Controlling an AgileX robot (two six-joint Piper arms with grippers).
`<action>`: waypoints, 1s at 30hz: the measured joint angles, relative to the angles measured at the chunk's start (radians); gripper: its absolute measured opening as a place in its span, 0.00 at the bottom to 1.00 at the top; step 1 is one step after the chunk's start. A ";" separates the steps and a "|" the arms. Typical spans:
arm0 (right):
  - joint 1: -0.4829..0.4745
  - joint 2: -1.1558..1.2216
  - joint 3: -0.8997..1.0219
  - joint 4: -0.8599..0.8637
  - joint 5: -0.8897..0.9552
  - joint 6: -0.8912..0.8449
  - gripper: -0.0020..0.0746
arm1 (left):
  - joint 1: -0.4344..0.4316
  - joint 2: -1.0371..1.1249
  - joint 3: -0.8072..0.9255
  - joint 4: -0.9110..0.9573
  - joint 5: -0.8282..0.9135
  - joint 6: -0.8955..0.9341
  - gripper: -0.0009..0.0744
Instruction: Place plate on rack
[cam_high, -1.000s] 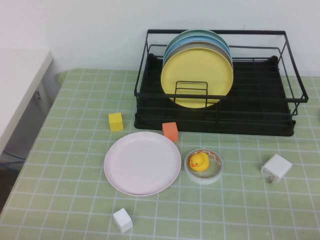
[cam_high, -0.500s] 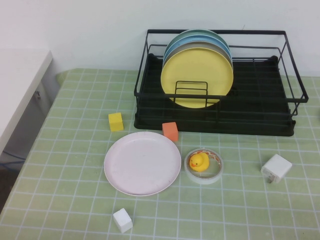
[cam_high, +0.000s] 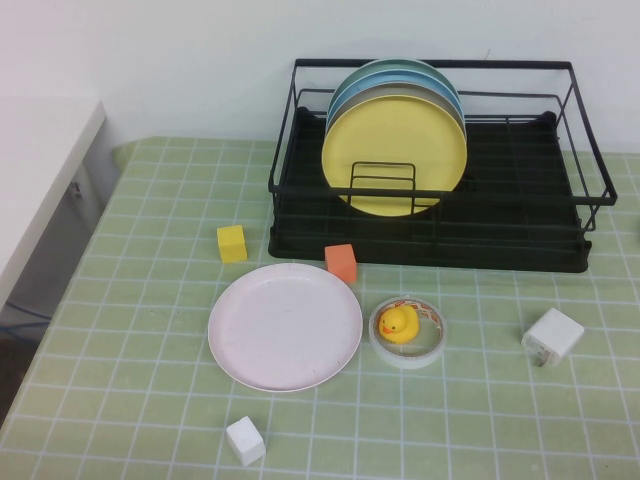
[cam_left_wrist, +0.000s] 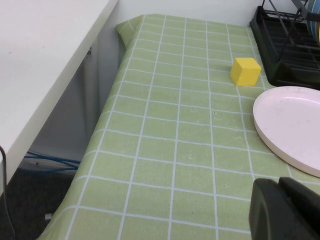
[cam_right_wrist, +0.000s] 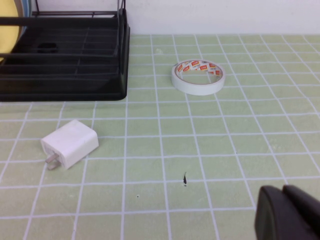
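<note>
Left hand (cam_left_wrist: 285, 210) clenched, empty, high over the surface, away from the pink plate (cam_high: 285, 326). Right hand (cam_right_wrist: 290, 212) clenched, empty, near the white charger (cam_high: 552, 336).

Plate lies flat in front of the rack (cam_high: 440, 235), touching nothing.

Risks: flat rim gives poor purchase, so a slip; orange cube (cam_high: 341, 262) and duck-in-tape (cam_high: 407, 329) sit close and could be knocked; yellow plate (cam_high: 394, 155) fills the front slot.

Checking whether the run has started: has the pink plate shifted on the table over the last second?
No. The plate lies flat in the same spot, its rim as near the orange cube and the tape roll as before.
</note>
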 joint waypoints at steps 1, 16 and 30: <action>0.000 0.000 0.000 0.000 0.000 0.000 0.02 | 0.000 0.000 0.000 0.000 0.000 0.000 0.01; 0.000 0.000 0.000 0.000 0.000 0.000 0.02 | -0.024 0.000 0.000 0.006 0.000 0.000 0.01; 0.000 0.000 0.000 0.000 0.000 0.000 0.02 | -0.026 0.000 0.000 0.006 0.000 0.000 0.01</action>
